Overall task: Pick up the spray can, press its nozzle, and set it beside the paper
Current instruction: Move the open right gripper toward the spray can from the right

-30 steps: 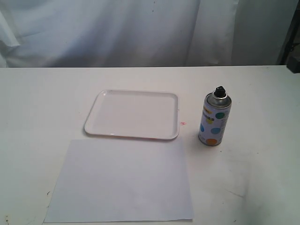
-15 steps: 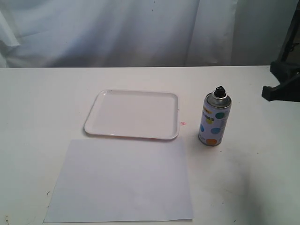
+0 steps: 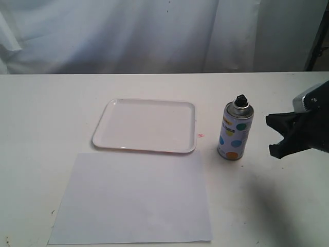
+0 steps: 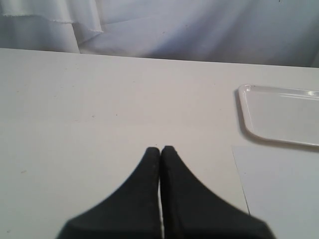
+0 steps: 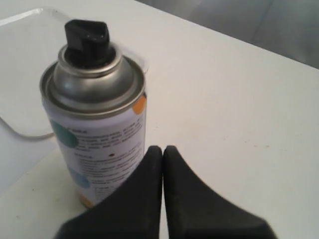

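The spray can [image 3: 235, 133] stands upright on the white table, right of the tray; its black nozzle [image 3: 240, 99] tops the silver shoulder. My right gripper [image 3: 275, 135] hovers just right of the can, not touching it. In the right wrist view the can [image 5: 94, 134] and nozzle [image 5: 87, 37] are close, slightly to one side of my right gripper [image 5: 162, 148], whose jaws are shut and empty. The paper [image 3: 133, 198] lies flat in front of the tray. My left gripper [image 4: 160, 148] is shut and empty over bare table; the exterior view does not show it.
A white rimmed tray [image 3: 110, 145] lies behind the paper, its rim [image 4: 241, 107] and the paper's corner [image 4: 279, 194] also showing in the left wrist view. A white curtain hangs behind the table. A small red mark [image 3: 200, 135] sits between tray and can.
My right arm has come in from the right edge and dropped lower, toward the spray can. The can, paper and tray have not moved.
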Robot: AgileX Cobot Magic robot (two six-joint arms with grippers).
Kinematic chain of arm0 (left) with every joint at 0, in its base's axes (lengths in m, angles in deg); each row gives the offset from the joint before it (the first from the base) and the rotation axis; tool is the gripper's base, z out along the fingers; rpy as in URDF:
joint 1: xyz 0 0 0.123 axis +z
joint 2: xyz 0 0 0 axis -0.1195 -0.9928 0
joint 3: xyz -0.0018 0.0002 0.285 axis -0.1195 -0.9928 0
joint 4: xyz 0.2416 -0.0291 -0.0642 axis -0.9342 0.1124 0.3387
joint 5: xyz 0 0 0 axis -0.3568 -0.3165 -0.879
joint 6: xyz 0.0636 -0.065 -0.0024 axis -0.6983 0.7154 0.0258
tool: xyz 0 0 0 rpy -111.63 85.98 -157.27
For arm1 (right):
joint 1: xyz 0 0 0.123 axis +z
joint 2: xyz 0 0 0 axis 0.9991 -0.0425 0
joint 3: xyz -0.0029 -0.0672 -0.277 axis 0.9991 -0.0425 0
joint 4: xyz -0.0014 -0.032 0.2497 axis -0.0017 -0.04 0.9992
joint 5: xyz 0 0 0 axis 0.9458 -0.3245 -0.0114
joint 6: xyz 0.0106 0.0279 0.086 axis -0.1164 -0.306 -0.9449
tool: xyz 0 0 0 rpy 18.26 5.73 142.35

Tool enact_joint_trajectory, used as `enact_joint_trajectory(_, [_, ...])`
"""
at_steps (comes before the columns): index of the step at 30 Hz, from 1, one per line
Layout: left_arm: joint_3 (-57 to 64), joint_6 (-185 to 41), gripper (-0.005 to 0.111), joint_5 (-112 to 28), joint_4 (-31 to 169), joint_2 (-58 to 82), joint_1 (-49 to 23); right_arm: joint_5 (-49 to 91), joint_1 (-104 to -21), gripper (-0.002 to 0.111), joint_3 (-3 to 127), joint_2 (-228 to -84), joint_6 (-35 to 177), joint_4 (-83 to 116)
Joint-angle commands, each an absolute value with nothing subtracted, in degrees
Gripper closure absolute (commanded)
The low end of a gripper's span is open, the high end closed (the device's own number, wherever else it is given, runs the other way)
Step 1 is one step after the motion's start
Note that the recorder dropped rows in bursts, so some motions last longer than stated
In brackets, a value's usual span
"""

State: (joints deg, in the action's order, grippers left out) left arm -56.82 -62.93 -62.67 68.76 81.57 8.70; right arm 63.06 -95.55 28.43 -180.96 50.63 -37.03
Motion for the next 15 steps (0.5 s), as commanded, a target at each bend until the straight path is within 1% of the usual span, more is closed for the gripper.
enact_joint_trajectory(1, [-57.06,-62.76,0.107,-61.88,68.56,81.85,8.74,63.31,-95.87,0.108,28.61,-182.23,48.78,-39.81])
enact_joint_trajectory(5, [-57.06,-62.76,0.107,-61.88,68.56,81.85,8.74,64.53,-96.21,0.108,28.61,-183.57,40.04,-39.68])
enact_joint_trajectory(15, [-57.06,-62.76,0.107,-61.88,68.56,81.85,8.74,65.04,-96.21,0.108,28.61,-183.77,35.41,-47.01])
